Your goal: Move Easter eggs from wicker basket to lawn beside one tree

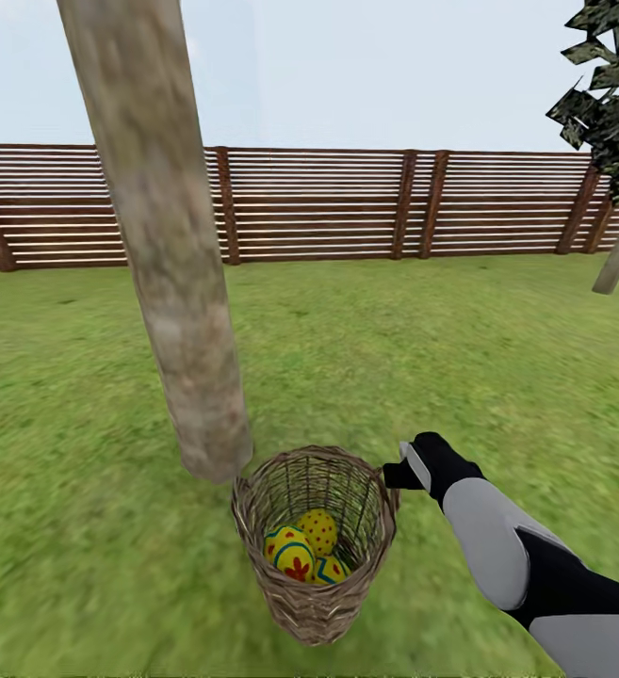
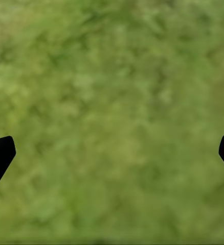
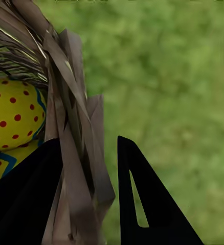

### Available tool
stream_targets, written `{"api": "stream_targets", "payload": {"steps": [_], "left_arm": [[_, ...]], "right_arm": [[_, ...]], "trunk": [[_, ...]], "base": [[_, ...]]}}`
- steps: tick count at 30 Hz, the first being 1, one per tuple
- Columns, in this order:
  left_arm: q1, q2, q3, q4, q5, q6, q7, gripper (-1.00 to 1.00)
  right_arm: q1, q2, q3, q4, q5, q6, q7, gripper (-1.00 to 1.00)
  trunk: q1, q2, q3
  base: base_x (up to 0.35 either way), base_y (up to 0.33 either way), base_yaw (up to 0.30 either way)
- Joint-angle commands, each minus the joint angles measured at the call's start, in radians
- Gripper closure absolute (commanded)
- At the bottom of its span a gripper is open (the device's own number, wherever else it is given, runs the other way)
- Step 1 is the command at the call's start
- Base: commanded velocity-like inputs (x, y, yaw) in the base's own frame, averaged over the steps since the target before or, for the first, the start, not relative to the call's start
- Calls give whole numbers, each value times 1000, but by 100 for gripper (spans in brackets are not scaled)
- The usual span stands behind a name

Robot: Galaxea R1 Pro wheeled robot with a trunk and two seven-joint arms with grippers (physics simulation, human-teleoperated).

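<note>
The lawn (image 1: 497, 377) fills most of my head view, mottled green and flat, running back to a fence (image 1: 347, 202) of horizontal brown slats. The tree (image 1: 163, 245) rises just ahead of me, its thick grey-brown trunk blotchy and straight; its crown is cut off by the top of the frame. At far right a darker tree (image 1: 615, 104) shows only blocky leaves and a slanted piece of trunk.

The wicker basket (image 1: 314, 603) stands on the grass just beside the trunk's foot — woven tan twigs, bucket-shaped, open at the top. Inside lie the Easter eggs (image 1: 295, 554), yellow with red dots and blue bands; I make out three, the lowest mostly hidden behind the others and the wall.

My right pincer (image 1: 401, 471) sits at the basket's rim. In the right wrist view its black fingers (image 3: 142, 199) straddle the wicker wall, one inside and one outside, parted with the twigs between them — whether they press on it I cannot tell. My left pincer (image 2: 112, 153) shows only two black tips at the frame edges, spread wide over blurred grass, holding nothing.
</note>
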Motion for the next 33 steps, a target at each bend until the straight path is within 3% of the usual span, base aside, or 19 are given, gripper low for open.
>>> {"api": "stream_targets", "payload": {"steps": [1,10,11,21,33], "left_arm": [[0,0,1,-1,7,6,-1,-100],[0,-1,1,0,4,7,-1,-100],[0,-1,1,0,4,8,-1,-100],[0,-1,1,-1,1,10,0,-100],[0,-1,1,-1,1,10,1,-100]], "right_arm": [[1,2,-13,-1,1,4,4,100],[1,3,-13,-1,1,4,4,100],[1,3,-13,-1,1,4,4,-100],[1,3,-13,-1,1,4,4,-100],[1,3,-13,-1,1,4,4,-100]], "trunk": [[1,0,-5],[5,-2,-40],[5,-2,-40],[5,-2,-40],[-1,0,6]], "base": [[0,0,0],[0,0,0],[0,0,0],[0,0,0],[0,0,0]]}}
